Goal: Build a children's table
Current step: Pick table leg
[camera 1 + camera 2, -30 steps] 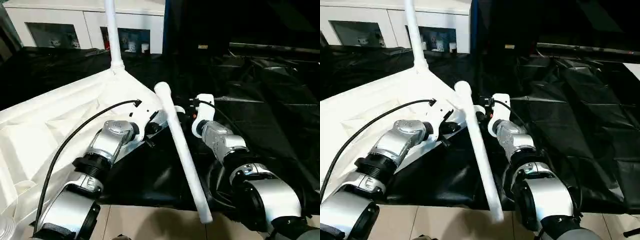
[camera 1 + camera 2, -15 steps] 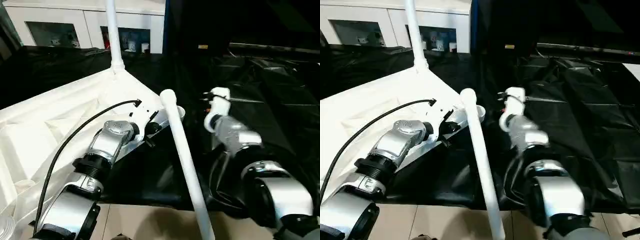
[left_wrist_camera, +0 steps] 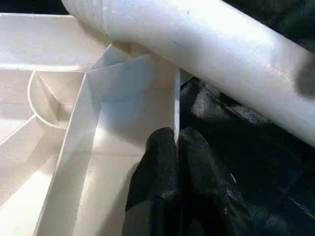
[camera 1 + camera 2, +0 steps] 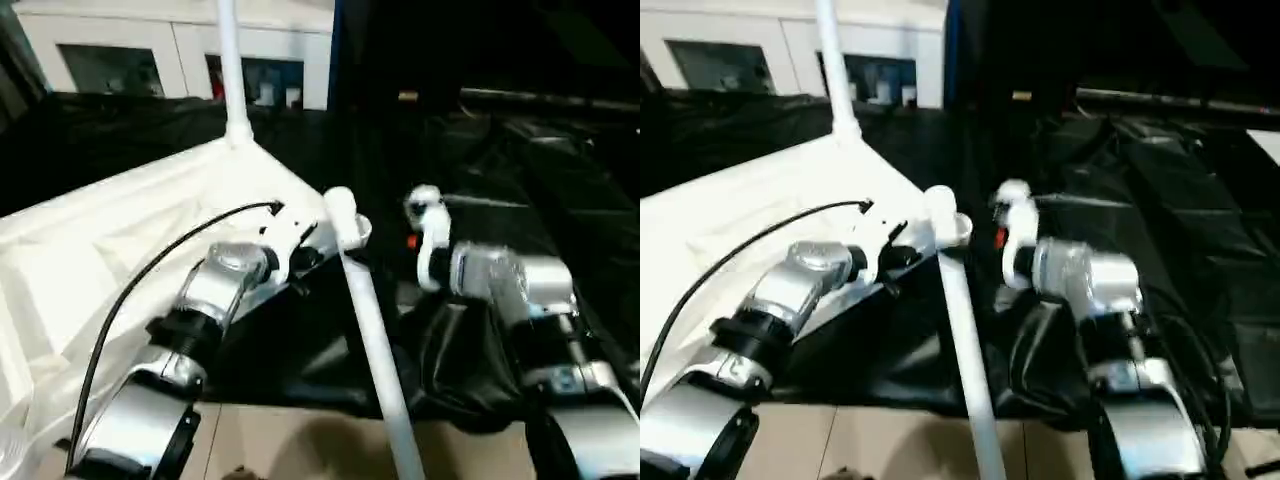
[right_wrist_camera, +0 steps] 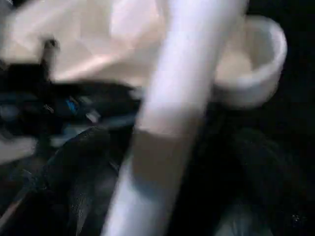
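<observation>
With the left gripper (image 3: 176,147) pinched on the tabletop (image 4: 90,260) wall beside the corner socket (image 4: 958,228), the loose leg (image 4: 368,330) leaning there needs regrasping by the right gripper (image 4: 425,215), whose fingers are open, then standing upright over the socket before pressing down.

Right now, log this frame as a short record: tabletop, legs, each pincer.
tabletop: upside down, ribbed side up, on black sheet
fitted leg: upright in far corner
loose leg: leaning on the near corner socket, not inserted
left pincer: shut on tabletop rim
right pincer: off the leg, open
</observation>
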You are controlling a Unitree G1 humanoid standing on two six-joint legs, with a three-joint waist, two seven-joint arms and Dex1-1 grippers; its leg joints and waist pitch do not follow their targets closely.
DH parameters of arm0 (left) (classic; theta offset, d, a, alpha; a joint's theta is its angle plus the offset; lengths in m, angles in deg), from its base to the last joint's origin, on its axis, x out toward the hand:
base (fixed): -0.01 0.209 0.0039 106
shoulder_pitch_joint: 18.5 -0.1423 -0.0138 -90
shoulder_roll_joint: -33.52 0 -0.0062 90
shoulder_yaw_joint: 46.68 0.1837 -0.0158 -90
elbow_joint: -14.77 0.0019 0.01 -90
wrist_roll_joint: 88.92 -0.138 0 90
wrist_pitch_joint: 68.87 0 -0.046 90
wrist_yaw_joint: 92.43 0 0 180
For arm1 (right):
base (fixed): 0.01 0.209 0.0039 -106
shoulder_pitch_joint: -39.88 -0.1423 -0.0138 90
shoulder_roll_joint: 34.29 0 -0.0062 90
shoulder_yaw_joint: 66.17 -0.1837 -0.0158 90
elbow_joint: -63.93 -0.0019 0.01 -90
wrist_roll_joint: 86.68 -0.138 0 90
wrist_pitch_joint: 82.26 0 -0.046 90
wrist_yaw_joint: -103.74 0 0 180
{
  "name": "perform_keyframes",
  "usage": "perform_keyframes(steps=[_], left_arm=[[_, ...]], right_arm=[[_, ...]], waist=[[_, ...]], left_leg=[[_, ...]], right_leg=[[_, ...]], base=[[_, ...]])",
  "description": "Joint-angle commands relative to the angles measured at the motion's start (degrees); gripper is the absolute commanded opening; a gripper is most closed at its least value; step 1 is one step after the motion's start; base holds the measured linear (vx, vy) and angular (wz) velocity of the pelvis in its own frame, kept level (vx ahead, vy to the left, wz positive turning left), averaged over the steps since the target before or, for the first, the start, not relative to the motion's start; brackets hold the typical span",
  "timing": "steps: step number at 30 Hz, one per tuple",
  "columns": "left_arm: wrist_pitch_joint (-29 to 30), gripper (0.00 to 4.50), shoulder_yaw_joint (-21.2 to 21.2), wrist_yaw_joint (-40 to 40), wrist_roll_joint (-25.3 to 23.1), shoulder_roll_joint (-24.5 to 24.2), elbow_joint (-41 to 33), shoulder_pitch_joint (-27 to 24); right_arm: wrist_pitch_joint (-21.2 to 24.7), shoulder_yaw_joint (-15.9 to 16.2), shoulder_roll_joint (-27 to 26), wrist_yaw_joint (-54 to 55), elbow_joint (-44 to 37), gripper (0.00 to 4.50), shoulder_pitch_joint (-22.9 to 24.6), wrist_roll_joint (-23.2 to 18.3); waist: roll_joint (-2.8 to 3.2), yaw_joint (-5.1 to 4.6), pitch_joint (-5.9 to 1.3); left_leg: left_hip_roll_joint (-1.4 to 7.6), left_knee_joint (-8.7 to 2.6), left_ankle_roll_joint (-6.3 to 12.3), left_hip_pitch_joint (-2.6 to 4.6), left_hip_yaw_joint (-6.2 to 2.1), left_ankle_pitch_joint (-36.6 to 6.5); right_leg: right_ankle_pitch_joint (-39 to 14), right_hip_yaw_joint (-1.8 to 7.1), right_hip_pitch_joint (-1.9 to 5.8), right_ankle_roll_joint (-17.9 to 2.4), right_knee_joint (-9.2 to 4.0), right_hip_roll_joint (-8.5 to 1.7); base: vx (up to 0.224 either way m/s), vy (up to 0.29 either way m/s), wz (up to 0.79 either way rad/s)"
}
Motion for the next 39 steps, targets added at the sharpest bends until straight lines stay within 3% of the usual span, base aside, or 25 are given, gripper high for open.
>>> perform_keyframes(steps=[1,3,6,10,19,21,24,25,27,28,30,33,34,35,37,38,39], left_arm=[[0.9,0.0,0.2,-0.2,-0.6,-0.6,1.6,-0.8],[0.9,0.0,0.2,-0.2,-0.7,-0.6,1.5,-0.8],[0.8,0.0,0.2,-0.2,-0.8,-0.7,1.6,-0.8],[0.5,0.0,0.2,-0.1,-0.8,-0.9,1.7,-0.7],[-0.2,0.0,0.2,0.1,-0.9,-1.1,2.0,-0.5],[-0.3,0.0,0.2,0.2,-0.9,-1.2,2.0,-0.4],[-0.9,0.0,0.4,0.7,-1.0,-1.3,2.0,-0.4],[-1.4,0.0,0.6,1.4,-1.0,-1.5,2.0,-0.5],[-1.5,0.0,0.6,1.6,-1.0,-1.6,1.9,-0.5],[-3.5,0.0,1.0,3.1,-0.9,-1.9,1.4,-0.8],[-5.0,0.0,1.3,4.2,-0.8,-2.2,1.0,-1.0],[-5.5,0.56,0.8,6.1,0.3,-2.3,0.7,-0.9],[-5.5,0.59,0.8,6.1,0.3,-2.3,0.7,-0.9],[-4.8,0.62,0.4,6.9,1.0,-2.6,0.3,-0.9],[-4.1,0.83,-0.5,7.6,2.1,-2.8,-0.3,-0.7],[-3.0,0.94,-1.8,7.9,3.4,-3.0,-1.3,-0.5],[-1.9,1.0,-3.2,7.9,4.8,-3.2,-2.2,-0.3]], right_arm=[[1.3,0.6,-0.2,1.5,-0.6,4.47,0.0,1.5],[6.1,2.3,-0.1,2.7,-4.5,4.47,2.2,0.1],[8.7,4.1,0.4,2.3,-6.4,4.18,3.5,-0.8],[9.0,3.2,-0.2,1.7,-5.2,3.91,4.0,-0.2],[9.9,0.7,-1.1,3.4,-3.4,3.21,4.0,-1.4],[9.7,-0.9,-1.5,4.0,-2.3,2.85,3.7,-1.8],[9.7,-3.2,-2.1,4.7,-0.9,2.82,3.2,-2.7],[9.9,-6.1,-2.9,6.0,0.0,2.62,2.7,-3.8],[10.0,-6.9,-3.2,6.4,0.2,2.43,2.6,-4.1],[10.5,-9.8,-3.6,7.3,0.4,2.42,2.3,-5.7],[11.0,-12.2,-4.0,8.0,0.3,2.17,2.0,-7.1],[11.6,-17.7,-4.8,9.8,0.8,1.94,0.9,-10.2],[11.6,-17.7,-4.8,9.8,0.8,1.85,0.9,-10.2],[11.6,-19.4,-4.9,10.4,0.8,1.77,0.4,-11.1],[11.6,-22.6,-5.2,11.4,1.2,1.73,-0.6,-12.9],[11.0,-24.7,-5.2,12.0,1.5,1.73,-1.4,-14.2],[10.4,-26.7,-5.5,12.7,1.7,1.72,-2.2,-15.5]], waist=[[-0.51,0.63,-4.45],[-0.62,0.65,-4.47],[-0.59,0.75,-4.51],[-0.79,0.75,-4.4],[-1.05,0.72,-4.5],[-1.01,0.72,-4.53],[-1.0,0.71,-4.55],[-0.9,0.76,-4.59],[-0.93,0.71,-4.65],[-0.67,0.78,-4.64],[-0.66,0.79,-4.71],[-0.41,0.79,-4.74],[-0.47,0.88,-4.73],[0.06,0.95,-4.73],[-0.21,0.94,-4.76],[0.25,1.05,-4.75],[0.27,1.06,-4.77]], left_leg=[[3.91,-3.66,0.66,0.56,-2.1,-6.7],[3.88,-3.66,0.92,0.58,-2.1,-5.9],[3.96,-3.62,1.55,0.52,-2.14,-5.1],[3.95,-3.66,0.67,0.52,-2.11,-6.5],[3.95,-3.56,0.93,0.5,-2.07,-5.1],[3.93,-3.53,0.81,0.55,-2.04,-5.1],[3.9,-3.51,0.82,0.53,-2.01,-5.1],[3.89,-3.5,0.84,0.53,-2.04,-4.6],[3.87,-3.46,0.95,0.53,-2.01,-4.2],[3.85,-3.47,1.07,0.6,-2.03,-4.1],[3.92,-3.45,1.08,0.67,-2.0,-4.1],[3.95,-3.47,0.75,0.77,-1.94,-4.5],[3.92,-3.47,0.6,0.84,-1.92,-4.7],[3.96,-3.49,0.26,0.87,-1.98,-4.8],[3.94,-3.48,-0.12,0.93,-1.9,-5.2],[3.95,-3.49,-0.28,0.94,-1.95,-5.4],[4.01,-3.48,-0.63,1.01,-1.91,-5.9]], right_leg=[[-11.4,3.95,3.49,-9.8,-4.17,-5.35],[-10.0,3.95,3.58,-9.9,-4.04,-5.2],[-7.9,3.97,3.64,-10.0,-3.77,-5.26],[-11.5,3.96,3.54,-9.1,-4.19,-5.48],[-9.0,4.0,3.58,-9.6,-3.82,-5.5],[-9.1,4.01,3.54,-9.8,-3.81,-5.53],[-8.8,4.01,3.59,-10.0,-3.76,-5.52],[-8.1,3.99,3.61,-10.1,-3.65,-5.48],[-7.4,3.96,3.64,-10.4,-3.53,-5.46],[-7.2,3.99,3.61,-10.6,-3.59,-5.52],[-6.5,4.02,3.56,-10.7,-3.49,-5.48],[-5.8,4.0,3.52,-11.2,-3.38,-5.41],[-6.0,3.94,3.53,-11.3,-3.36,-5.4],[-5.9,3.95,3.49,-11.4,-3.35,-5.43],[-5.6,3.96,3.51,-11.8,-3.29,-5.42],[-5.5,3.97,3.52,-12.0,-3.24,-5.49],[-5.3,3.95,3.49,-12.5,-3.23,-5.53]], base=[[0.0,0.0,0.0],[0.0,0.0,0.0],[0.0,0.0,0.0],[0.0,0.0,0.0],[0.0,0.0,0.0],[0.0,0.0,0.0],[0.0,0.0,0.0],[0.0,0.0,0.0],[0.0,0.0,0.0],[0.0,0.0,0.0],[0.0,0.0,0.0],[0.0,0.0,0.0],[0.0,0.0,0.0],[0.0,0.0,0.0],[0.0,0.0,0.0],[0.0,0.0,0.0],[0.0,0.0,0.0]])
